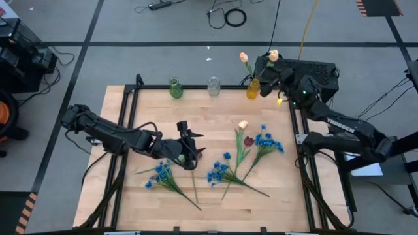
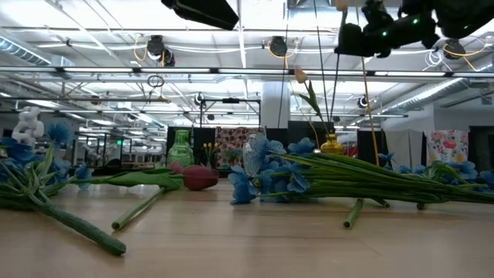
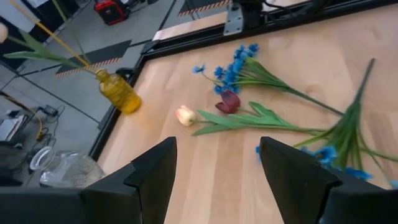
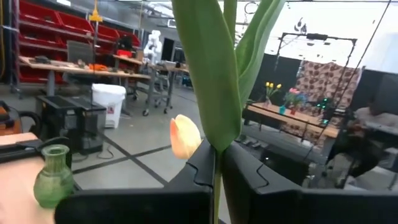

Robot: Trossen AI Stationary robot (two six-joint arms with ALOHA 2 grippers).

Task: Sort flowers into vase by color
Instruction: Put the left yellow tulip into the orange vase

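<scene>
My right gripper (image 1: 273,73) is over the table's far right corner, shut on a cream-yellow tulip whose blossom (image 1: 273,55) shows beside it. The yellow vase (image 1: 253,89) just below holds another cream tulip (image 1: 243,57). A green vase (image 1: 175,88) and a clear vase (image 1: 213,85) stand along the same far edge. On the table lie a cream tulip (image 1: 243,124), a dark red tulip (image 1: 248,140) and blue bunches (image 1: 268,142), (image 1: 219,173), (image 1: 160,175). My left gripper (image 1: 189,136) hovers open above the table's middle, touching nothing. My right gripper pinches the tulip's green stem (image 4: 216,169) between its two fingers, just below a broad leaf (image 4: 208,74). The fingers come at it about level and lie across the stem. The stem stands upright, clear of the table, and its lower part (image 2: 363,100) hangs toward the yellow vase (image 2: 332,144); whether it is inside, I cannot tell.
The black frame rails (image 1: 134,98) border the wooden table. Cables and dark equipment (image 1: 313,68) lie on the floor beyond the far right corner. Bare wood (image 1: 215,111) shows between the vases and the lying flowers.
</scene>
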